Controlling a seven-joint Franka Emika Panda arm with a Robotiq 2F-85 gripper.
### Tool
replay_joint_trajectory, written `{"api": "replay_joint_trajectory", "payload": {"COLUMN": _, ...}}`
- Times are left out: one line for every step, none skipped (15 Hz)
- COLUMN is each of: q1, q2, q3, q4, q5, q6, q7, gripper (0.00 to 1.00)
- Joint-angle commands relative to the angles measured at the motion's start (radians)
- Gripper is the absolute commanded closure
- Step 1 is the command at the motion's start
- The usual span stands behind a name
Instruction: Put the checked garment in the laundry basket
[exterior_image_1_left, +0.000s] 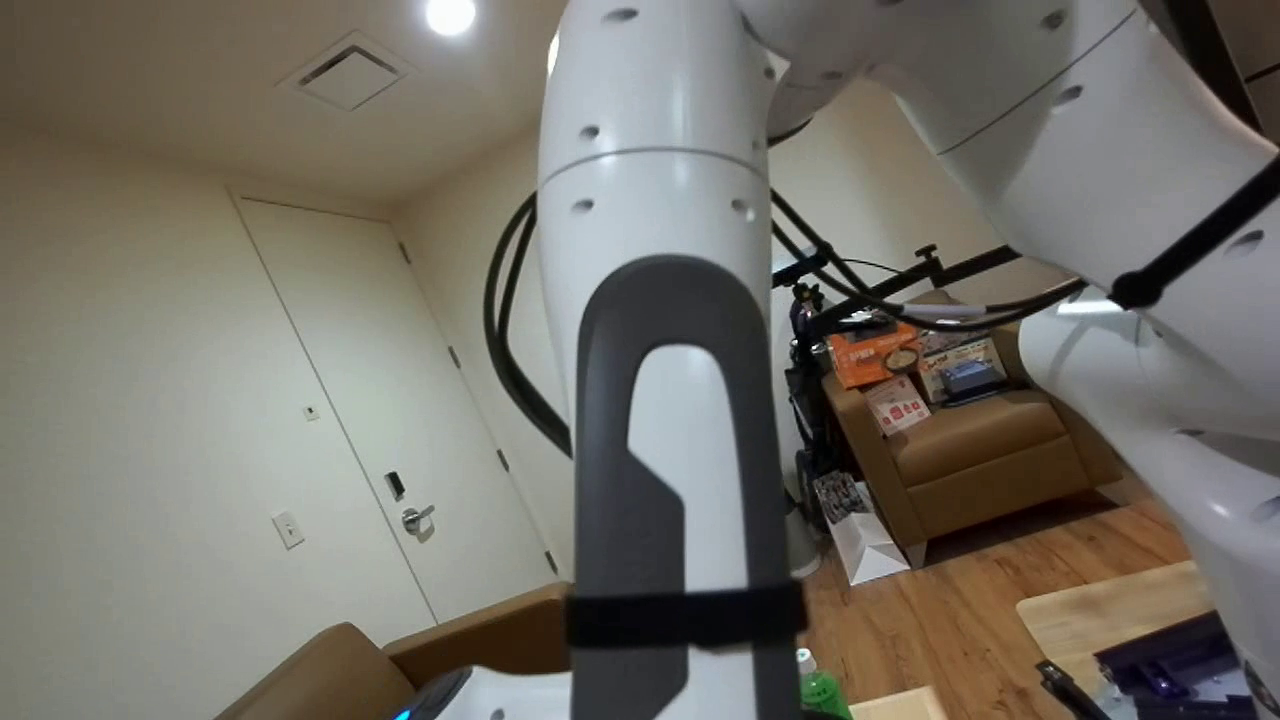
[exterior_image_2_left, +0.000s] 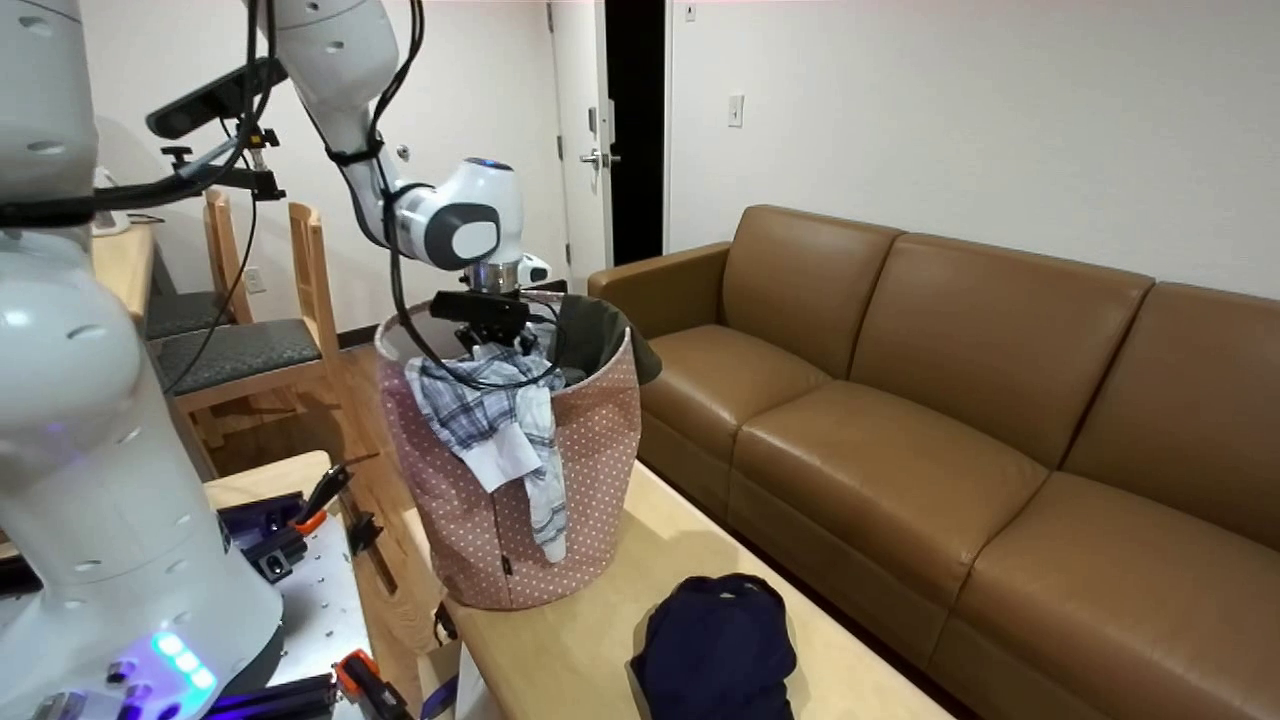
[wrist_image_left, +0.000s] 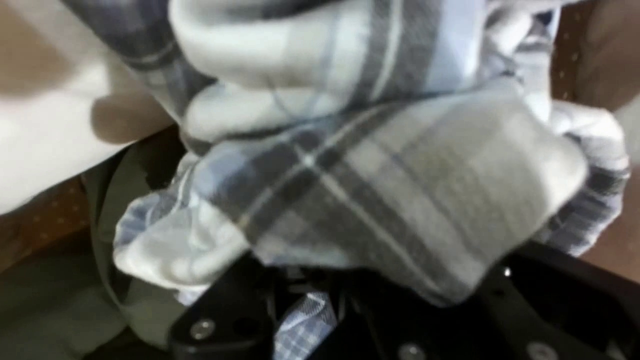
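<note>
"Where is the checked garment (exterior_image_2_left: 475, 405)?"

"Partly in the mouth of the pink polka-dot laundry basket (exterior_image_2_left: 598, 465), with the rest draped over the rim and hanging outside."

"And how do the jaws stand?"

"Closed on the garment at the basket's mouth; the wrist view shows folds bunched over them."

"What lies around?"

"Olive cloth (exterior_image_2_left: 597, 332) at the basket's rim, and 1 navy garment (exterior_image_2_left: 715, 650) near the basket on the surface (exterior_image_2_left: 585, 645)."
</note>
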Motion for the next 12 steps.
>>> {"api": "replay_joint_trajectory", "payload": {"q1": -0.103, "q2": 0.095, "q3": 0.089, "q4": 0.082, "q5": 0.016, "q6": -0.064, "q7": -0.033, "gripper": 0.60}}
{"api": "replay_joint_trajectory", "payload": {"q1": -0.120, "q2": 0.095, "q3": 0.108, "q4": 0.088, "q5": 0.015, "q6": -0.062, "q7": -0.031, "gripper": 0.55}}
{"api": "replay_joint_trajectory", "payload": {"q1": -0.126, "q2": 0.077, "q3": 0.119, "q4": 0.083, "q5": 0.005, "q6": -0.054, "q7": -0.017, "gripper": 0.48}}
{"api": "replay_joint_trajectory", "payload": {"q1": -0.132, "q2": 0.061, "q3": 0.131, "q4": 0.080, "q5": 0.000, "q6": -0.053, "q7": -0.009, "gripper": 0.42}}
{"api": "replay_joint_trajectory", "payload": {"q1": -0.128, "q2": 0.025, "q3": 0.135, "q4": 0.067, "q5": -0.010, "q6": -0.057, "q7": 0.012, "gripper": 0.35}}
{"api": "replay_joint_trajectory", "payload": {"q1": -0.121, "q2": -0.013, "q3": 0.138, "q4": 0.050, "q5": -0.018, "q6": -0.059, "q7": 0.034, "gripper": 0.30}}
{"api": "replay_joint_trajectory", "payload": {"q1": -0.121, "q2": -0.061, "q3": 0.149, "q4": 0.026, "q5": -0.009, "q6": -0.053, "q7": 0.039, "gripper": 0.22}}
{"api": "replay_joint_trajectory", "payload": {"q1": -0.126, "q2": -0.112, "q3": 0.166, "q4": 0.003, "q5": 0.015, "q6": -0.047, "q7": 0.034, "gripper": 0.16}}
{"api": "replay_joint_trajectory", "payload": {"q1": -0.122, "q2": -0.175, "q3": 0.174, "q4": -0.031, "q5": 0.030, "q6": -0.029, "q7": 0.045, "gripper": 0.11}}
{"api": "replay_joint_trajectory", "payload": {"q1": -0.122, "q2": -0.230, "q3": 0.183, "q4": -0.058, "q5": 0.058, "q6": -0.022, "q7": 0.041, "gripper": 0.03}}
{"api": "replay_joint_trajectory", "payload": {"q1": -0.119, "q2": -0.280, "q3": 0.183, "q4": -0.087, "q5": 0.095, "q6": 0.010, "q7": 0.045, "gripper": 0.01}}
{"api": "replay_joint_trajectory", "payload": {"q1": -0.114, "q2": -0.336, "q3": 0.181, "q4": -0.116, "q5": 0.152, "q6": 0.025, "q7": 0.027, "gripper": 0.00}}
